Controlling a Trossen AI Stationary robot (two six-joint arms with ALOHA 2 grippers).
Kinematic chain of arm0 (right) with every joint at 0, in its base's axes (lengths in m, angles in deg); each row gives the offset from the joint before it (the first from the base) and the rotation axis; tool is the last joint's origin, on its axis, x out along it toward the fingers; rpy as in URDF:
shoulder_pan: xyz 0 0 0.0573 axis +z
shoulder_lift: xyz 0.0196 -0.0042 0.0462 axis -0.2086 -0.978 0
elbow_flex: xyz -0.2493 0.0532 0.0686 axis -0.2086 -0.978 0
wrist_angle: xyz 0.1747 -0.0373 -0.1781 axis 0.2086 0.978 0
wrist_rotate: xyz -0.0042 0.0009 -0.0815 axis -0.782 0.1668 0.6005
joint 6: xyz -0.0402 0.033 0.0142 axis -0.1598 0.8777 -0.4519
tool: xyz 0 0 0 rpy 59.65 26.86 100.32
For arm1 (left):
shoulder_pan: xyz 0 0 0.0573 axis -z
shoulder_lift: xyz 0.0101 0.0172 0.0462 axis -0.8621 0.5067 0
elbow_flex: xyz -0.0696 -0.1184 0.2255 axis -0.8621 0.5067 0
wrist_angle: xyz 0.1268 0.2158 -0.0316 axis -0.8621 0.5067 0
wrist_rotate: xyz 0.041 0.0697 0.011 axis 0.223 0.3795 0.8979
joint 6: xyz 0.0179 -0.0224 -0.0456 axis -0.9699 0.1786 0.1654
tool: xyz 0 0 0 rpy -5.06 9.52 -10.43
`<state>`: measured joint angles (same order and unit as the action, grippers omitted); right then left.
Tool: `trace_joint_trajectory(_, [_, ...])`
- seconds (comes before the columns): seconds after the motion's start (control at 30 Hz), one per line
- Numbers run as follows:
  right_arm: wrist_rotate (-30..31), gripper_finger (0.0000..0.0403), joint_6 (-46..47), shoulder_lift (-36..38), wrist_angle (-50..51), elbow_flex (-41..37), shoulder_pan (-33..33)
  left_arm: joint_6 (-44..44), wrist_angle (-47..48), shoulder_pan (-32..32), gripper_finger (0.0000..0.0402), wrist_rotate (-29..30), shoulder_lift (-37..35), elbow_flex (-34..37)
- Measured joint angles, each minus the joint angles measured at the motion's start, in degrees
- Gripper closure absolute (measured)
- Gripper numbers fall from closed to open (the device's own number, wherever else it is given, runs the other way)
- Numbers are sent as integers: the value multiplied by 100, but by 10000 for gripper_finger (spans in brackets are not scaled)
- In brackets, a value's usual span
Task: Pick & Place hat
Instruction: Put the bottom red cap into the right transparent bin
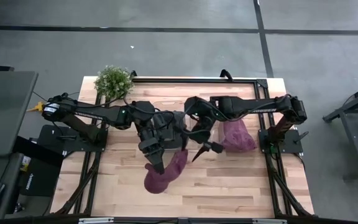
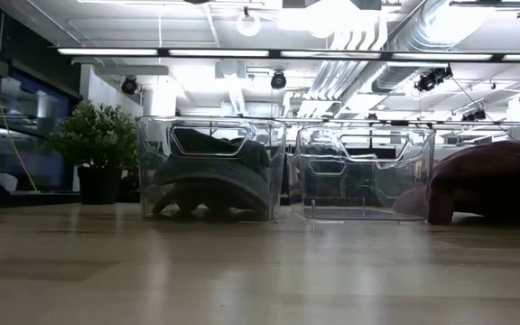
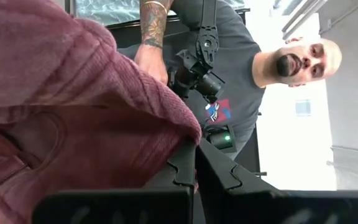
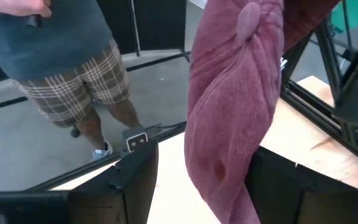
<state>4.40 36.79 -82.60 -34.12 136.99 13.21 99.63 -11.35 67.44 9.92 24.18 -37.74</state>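
My left gripper (image 1: pixel 158 160) is shut on a maroon knitted hat (image 1: pixel 165 173) over the middle of the table; the hat also fills about half of the left wrist view (image 3: pixel 73 106). My right gripper (image 1: pixel 205 149) is open just to the right of it. In the right wrist view the hat (image 4: pixel 232 112) hangs between my right gripper's (image 4: pixel 201 186) two fingers; I cannot tell whether they touch it. A second maroon hat (image 1: pixel 237 137) lies on the table at the right and shows in the low view (image 2: pixel 495 181). My left gripper pinches the maroon hat's ribbed edge (image 3: pixel 188 134) between its two shut fingers (image 3: pixel 182 168). The rest of the hat hangs slack beside and below the fingers. It does not show in the low view.
Two clear bins stand at the far middle of the table: the left one (image 2: pixel 210 171) holds a dark hat, the right one (image 2: pixel 364 171) looks empty. A potted plant (image 1: pixel 114 81) stands at the far left corner. A person (image 3: pixel 241 74) stands at the near side of the table.
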Motion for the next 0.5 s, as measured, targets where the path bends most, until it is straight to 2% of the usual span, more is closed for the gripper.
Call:
trace_joint_trajectory(0.23, [12,200,4,0,19,-2,40,103,-94,0,401,-45,116,-2])
trace_joint_trajectory(0.33, [77,232,-64,0,32,-1,76,105,-179,0,401,-124,121,-7])
trace_joint_trajectory(0.5, [79,307,-156,0,30,-1,115,106,-158,0,402,-120,195,1])
